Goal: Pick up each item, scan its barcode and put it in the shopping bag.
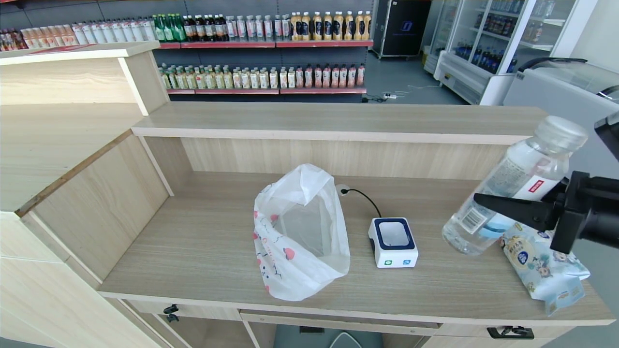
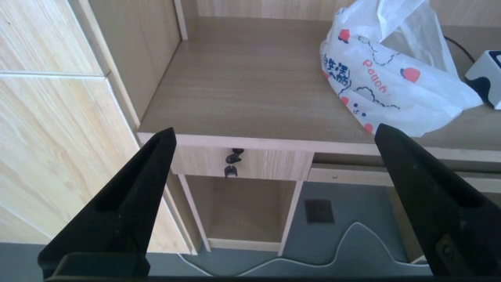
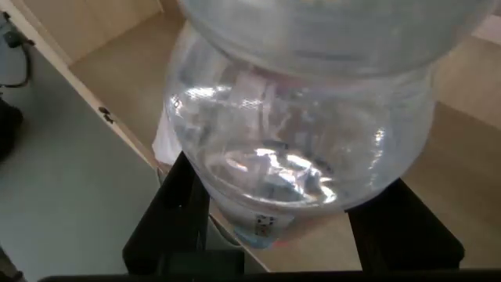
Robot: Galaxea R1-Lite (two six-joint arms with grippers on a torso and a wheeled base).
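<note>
Head view: my right fingers (image 1: 517, 209) clamp the bottle (image 1: 520, 186), tilted above the table's (image 1: 217, 251) right end, base pointing left toward the scanner (image 1: 392, 241). Left wrist view: my left fingers (image 2: 141, 196) hang spread and empty near the bag (image 2: 391, 70). Right wrist view: the bottle sits pinched between both fingers.

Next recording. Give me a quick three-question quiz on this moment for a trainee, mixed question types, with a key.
1. True or false: the right gripper is shut on the clear bottle, which is tilted.
2. What stands on the counter between the shopping bag and the bottle? A) a scanner B) a mug C) a cereal box
3. Fill in: the left gripper is ____ and holds nothing.
Key: 1 true; 2 A; 3 open.
</note>
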